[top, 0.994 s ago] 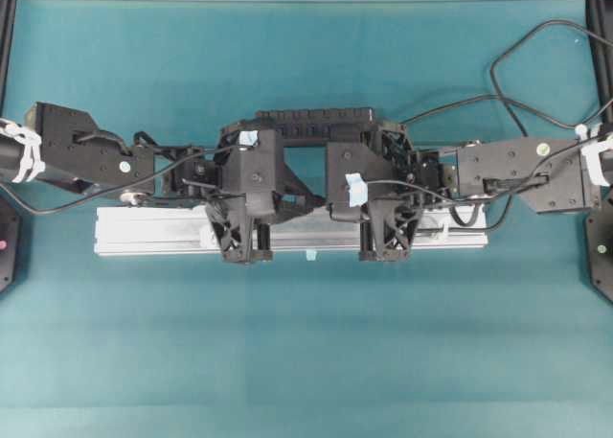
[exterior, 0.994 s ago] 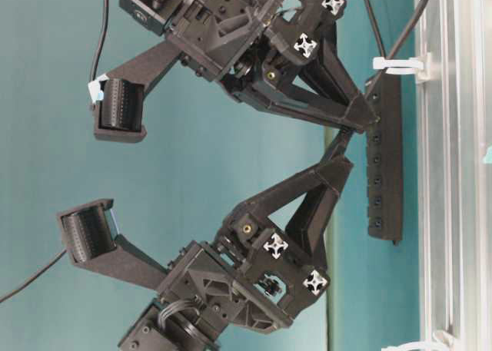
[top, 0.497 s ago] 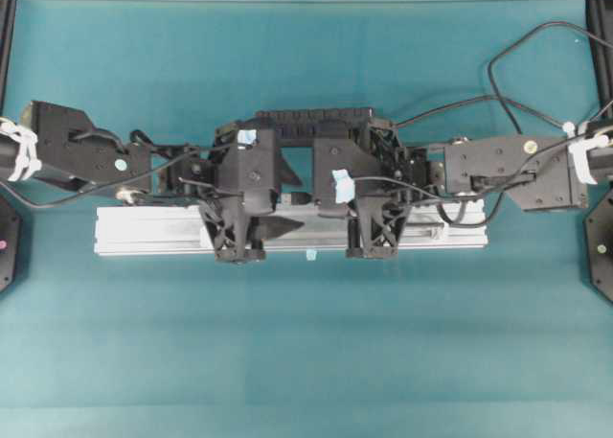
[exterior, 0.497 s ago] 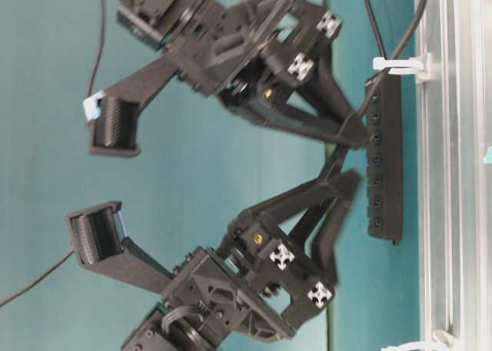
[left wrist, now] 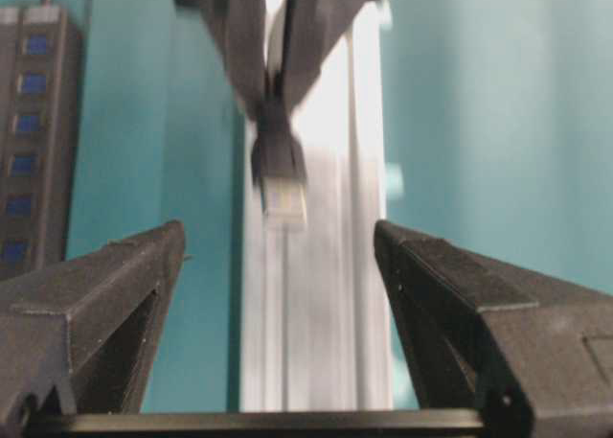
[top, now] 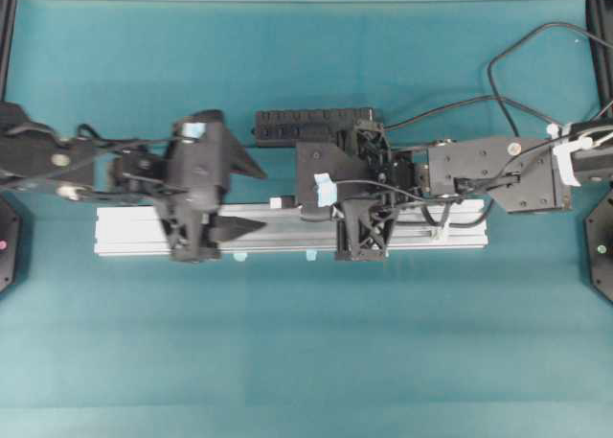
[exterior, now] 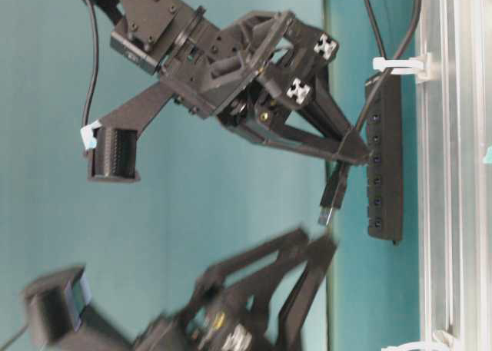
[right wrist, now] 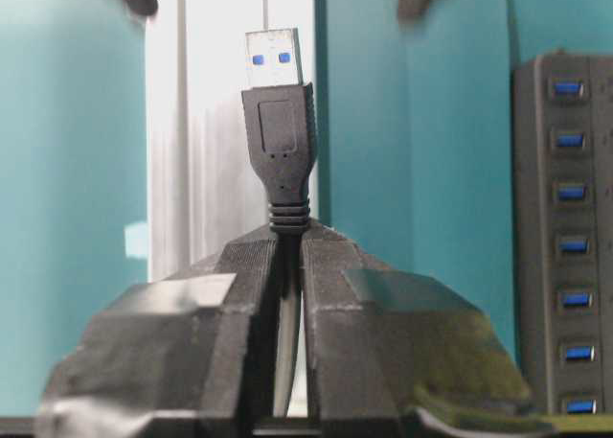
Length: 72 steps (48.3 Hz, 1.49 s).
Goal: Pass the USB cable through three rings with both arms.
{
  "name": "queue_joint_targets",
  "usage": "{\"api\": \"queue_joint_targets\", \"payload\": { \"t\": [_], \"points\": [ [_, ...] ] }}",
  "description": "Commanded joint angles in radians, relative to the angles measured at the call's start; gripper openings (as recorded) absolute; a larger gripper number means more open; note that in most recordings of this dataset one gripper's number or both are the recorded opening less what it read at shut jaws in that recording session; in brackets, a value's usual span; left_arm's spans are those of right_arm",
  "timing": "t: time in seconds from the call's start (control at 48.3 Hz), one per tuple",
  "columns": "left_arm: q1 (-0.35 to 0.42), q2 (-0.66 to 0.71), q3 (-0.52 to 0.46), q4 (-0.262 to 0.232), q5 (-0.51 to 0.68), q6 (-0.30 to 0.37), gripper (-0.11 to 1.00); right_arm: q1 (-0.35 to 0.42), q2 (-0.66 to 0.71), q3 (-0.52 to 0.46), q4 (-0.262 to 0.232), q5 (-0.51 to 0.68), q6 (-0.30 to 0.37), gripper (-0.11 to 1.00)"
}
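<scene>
My right gripper (right wrist: 289, 235) is shut on the black USB cable just behind its plug (right wrist: 278, 122). The plug sticks out past the fingertips, silver tip forward, above the silver rail (right wrist: 225, 122). In the table-level view the plug (exterior: 332, 197) hangs from the right gripper (exterior: 360, 157). My left gripper (left wrist: 278, 232) is open and empty, and the blurred plug (left wrist: 281, 170) is a short way in front of its jaws. From overhead, the left gripper (top: 261, 200) stands left of the right gripper (top: 299, 206). Two whitish rings (exterior: 398, 63) (exterior: 419, 343) stand by the rail.
A black multi-port hub (top: 311, 124) lies just behind the rail (top: 134, 232) on the teal table. Loose black wires loop at the back right (top: 517, 83). A small pale-blue tape tab (top: 309, 256) sits at the rail's front edge.
The left gripper has opened, let go of the plug and drawn back to the left. The right gripper keeps the cable and has shifted slightly left.
</scene>
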State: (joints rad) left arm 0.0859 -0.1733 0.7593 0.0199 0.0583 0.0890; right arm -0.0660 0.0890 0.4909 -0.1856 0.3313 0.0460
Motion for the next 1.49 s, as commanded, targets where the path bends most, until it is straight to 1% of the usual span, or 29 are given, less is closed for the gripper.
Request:
{"api": "queue_joint_targets", "payload": {
  "t": [0.0,0.124,0.331,0.642,0.912,0.994,1.181,1.243,1.471],
  "points": [
    [0.000,-0.074,0.011,0.002,0.031,0.002,0.86,0.003,0.000,-0.029,0.000,-0.015,-0.003,-0.08],
    [0.002,-0.130,0.041,0.002,0.057,0.000,0.86,0.006,0.005,-0.049,0.003,-0.009,-0.003,-0.08],
    [0.002,-0.190,0.089,0.002,0.061,-0.002,0.86,0.014,0.020,-0.075,0.003,0.032,-0.003,-0.08],
    [0.003,-0.201,0.095,0.002,0.069,-0.002,0.86,0.023,0.060,-0.133,0.003,0.066,-0.002,-0.08],
    [0.003,-0.250,0.123,0.002,0.126,-0.006,0.86,0.040,0.120,-0.204,0.052,0.133,-0.002,-0.08],
    [0.008,-0.276,0.135,0.002,0.153,-0.020,0.86,0.043,0.129,-0.216,0.063,0.141,-0.002,-0.08],
    [0.008,-0.345,0.184,0.002,0.207,-0.078,0.86,0.044,0.138,-0.227,0.086,0.155,-0.002,-0.08],
    [0.009,-0.373,0.201,0.002,0.225,-0.094,0.85,0.044,0.147,-0.230,0.086,0.169,-0.005,-0.08],
    [0.009,-0.440,0.238,0.002,0.305,-0.103,0.85,0.048,0.198,-0.275,0.091,0.213,-0.006,-0.08]
  ]
}}
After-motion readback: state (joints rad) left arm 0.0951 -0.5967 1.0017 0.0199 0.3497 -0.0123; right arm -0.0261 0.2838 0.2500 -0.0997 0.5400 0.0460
